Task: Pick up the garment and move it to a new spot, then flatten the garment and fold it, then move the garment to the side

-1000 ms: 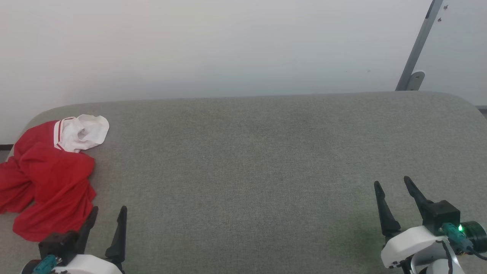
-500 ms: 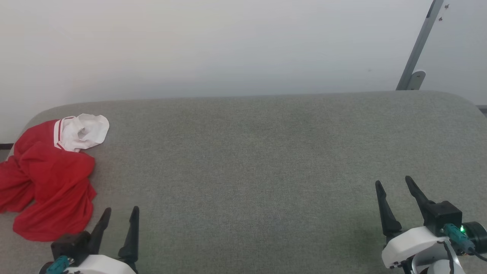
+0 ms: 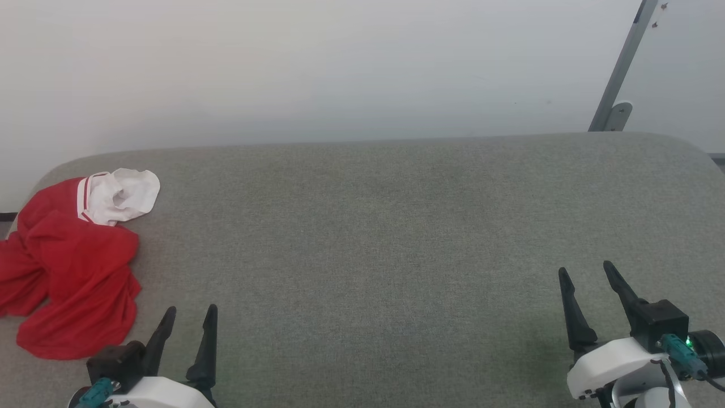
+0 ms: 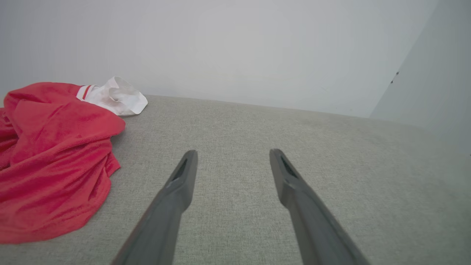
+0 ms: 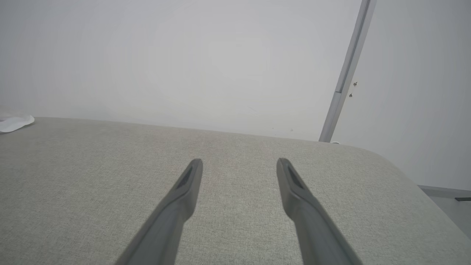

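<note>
The garment (image 3: 73, 266) lies crumpled at the far left of the grey padded table (image 3: 374, 238): red cloth with a white sleeve (image 3: 122, 195) bunched at its far end, red stripes on the cuff. In the left wrist view the garment (image 4: 55, 154) fills the left side, clear of the fingers. My left gripper (image 3: 191, 309) stands open at the near edge, just right of the garment's lower hem, holding nothing; the left wrist view shows the left gripper (image 4: 232, 152) over bare fabric. My right gripper (image 3: 584, 267) is open at the near right, far from the garment, and the right gripper (image 5: 239, 161) is empty.
A pale wall runs behind the table. A slanted grey metal post (image 3: 620, 73) rises at the back right corner. The table's corners are rounded, and the garment hangs partly over the left edge. A tip of white sleeve (image 5: 14, 123) shows at the right wrist view's left.
My left gripper has slid to the right along the near edge, away from the garment's hem. The right gripper and the garment have stayed put.
</note>
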You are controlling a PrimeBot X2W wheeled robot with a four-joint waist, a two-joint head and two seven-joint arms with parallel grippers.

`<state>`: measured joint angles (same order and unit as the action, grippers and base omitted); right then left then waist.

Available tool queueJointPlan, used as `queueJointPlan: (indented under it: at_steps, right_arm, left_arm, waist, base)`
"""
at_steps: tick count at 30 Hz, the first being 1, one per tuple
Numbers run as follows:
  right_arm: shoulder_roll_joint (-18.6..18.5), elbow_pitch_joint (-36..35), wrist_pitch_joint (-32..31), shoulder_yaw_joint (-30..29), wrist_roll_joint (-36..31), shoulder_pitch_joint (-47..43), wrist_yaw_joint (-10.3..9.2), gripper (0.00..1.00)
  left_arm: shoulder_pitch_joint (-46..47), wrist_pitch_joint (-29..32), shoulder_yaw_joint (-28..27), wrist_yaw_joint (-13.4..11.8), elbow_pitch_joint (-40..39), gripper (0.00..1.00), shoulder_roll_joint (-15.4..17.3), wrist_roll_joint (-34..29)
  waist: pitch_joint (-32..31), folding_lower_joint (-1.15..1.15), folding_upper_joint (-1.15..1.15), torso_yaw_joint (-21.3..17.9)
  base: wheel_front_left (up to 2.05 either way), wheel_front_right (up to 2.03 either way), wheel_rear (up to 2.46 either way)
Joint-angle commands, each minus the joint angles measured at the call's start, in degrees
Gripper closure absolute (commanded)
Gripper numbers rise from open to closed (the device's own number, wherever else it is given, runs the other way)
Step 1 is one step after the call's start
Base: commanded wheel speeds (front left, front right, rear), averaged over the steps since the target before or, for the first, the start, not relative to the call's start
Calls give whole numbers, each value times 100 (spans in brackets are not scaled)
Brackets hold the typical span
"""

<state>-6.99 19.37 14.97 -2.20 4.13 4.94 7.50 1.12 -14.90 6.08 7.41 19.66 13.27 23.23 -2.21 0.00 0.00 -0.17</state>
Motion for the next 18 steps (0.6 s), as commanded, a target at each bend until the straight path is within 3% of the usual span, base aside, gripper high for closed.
queueJointPlan:
  at_steps: [1,18]
  right_arm:
    - [18,-6,28,-9,17,-43,-2,0]
    - [38,-48,28,-23,18,-50,-2,0]
  left_arm:
    - [74,-38,10,11,10,0,1,-33]
    - [90,-38,-27,11,-3,0,32,-133]
  waist:
    - [2,0,0,-2]
    - [5,0,0,-17]
  base:
    - [0,0,0]
    - [0,0,0]
